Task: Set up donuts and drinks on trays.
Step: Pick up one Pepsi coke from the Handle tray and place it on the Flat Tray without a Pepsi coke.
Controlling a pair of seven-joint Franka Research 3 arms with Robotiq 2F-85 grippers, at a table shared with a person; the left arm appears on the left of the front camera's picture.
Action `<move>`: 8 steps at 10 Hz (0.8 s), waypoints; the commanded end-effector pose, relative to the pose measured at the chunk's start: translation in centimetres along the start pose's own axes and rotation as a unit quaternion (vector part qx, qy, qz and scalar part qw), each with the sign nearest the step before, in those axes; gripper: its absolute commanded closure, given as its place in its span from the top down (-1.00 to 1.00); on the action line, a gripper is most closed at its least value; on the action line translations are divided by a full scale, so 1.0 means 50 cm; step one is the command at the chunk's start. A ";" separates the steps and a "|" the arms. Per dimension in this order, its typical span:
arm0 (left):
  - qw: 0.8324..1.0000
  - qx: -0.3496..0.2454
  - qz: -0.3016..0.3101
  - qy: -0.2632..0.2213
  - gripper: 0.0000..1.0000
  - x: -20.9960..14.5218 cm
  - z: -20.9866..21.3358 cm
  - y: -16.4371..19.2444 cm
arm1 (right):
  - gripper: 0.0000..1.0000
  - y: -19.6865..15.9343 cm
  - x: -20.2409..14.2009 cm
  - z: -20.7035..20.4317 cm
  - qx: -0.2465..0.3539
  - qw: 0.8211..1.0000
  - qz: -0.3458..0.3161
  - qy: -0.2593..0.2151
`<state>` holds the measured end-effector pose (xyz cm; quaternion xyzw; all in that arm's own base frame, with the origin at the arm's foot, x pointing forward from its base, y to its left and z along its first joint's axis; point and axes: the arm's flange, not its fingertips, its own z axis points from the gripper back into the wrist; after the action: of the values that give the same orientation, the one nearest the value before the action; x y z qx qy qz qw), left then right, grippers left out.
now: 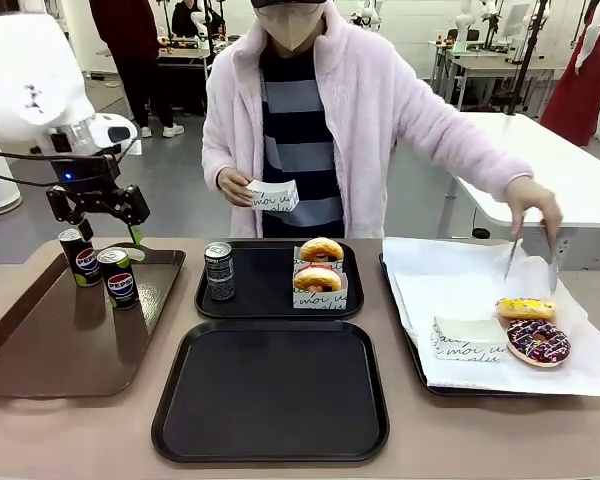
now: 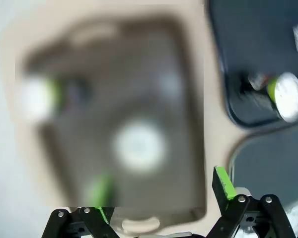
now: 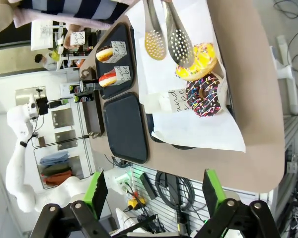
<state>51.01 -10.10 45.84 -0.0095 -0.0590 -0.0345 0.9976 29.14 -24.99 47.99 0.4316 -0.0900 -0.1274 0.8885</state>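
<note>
Overhead, left pincer (image 1: 110, 233) gapes empty above two Pepsi cans (image 1: 117, 277); right pincer (image 3: 154, 186) gapes empty, clear of the trays.

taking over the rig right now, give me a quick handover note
Left gripper: open, holding nothing, hovers above the two Pepsi cans on the brown tray.
Right gripper: open, holding nothing, clear of the trays.
Person: one hand holds a paper sleeve; the other hand holds tongs over the paper-lined tray.
Done: far black tray has the grey-print can and two sleeved donuts.
Left: near black tray holds nothing. The Pepsi cans need moving over. The yellow donut and sprinkle donut lie unsleeved on the paper.
</note>
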 end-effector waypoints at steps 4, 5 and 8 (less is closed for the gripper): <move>0.999 0.024 0.043 0.004 1.00 0.044 -0.022 -0.018 | 1.00 0.001 -0.001 0.000 0.001 1.000 0.000 0.002; 0.999 0.030 0.043 -0.002 1.00 0.049 -0.043 -0.004 | 1.00 0.001 -0.001 0.000 0.001 1.000 0.000 0.002; 0.999 0.030 0.043 -0.002 1.00 0.049 -0.043 -0.004 | 1.00 0.001 -0.001 0.000 0.001 1.000 0.000 0.002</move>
<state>53.61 -10.68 43.95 0.0162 -0.0590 0.0104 0.9981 29.14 -24.99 47.99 0.4316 -0.0901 -0.1273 0.8885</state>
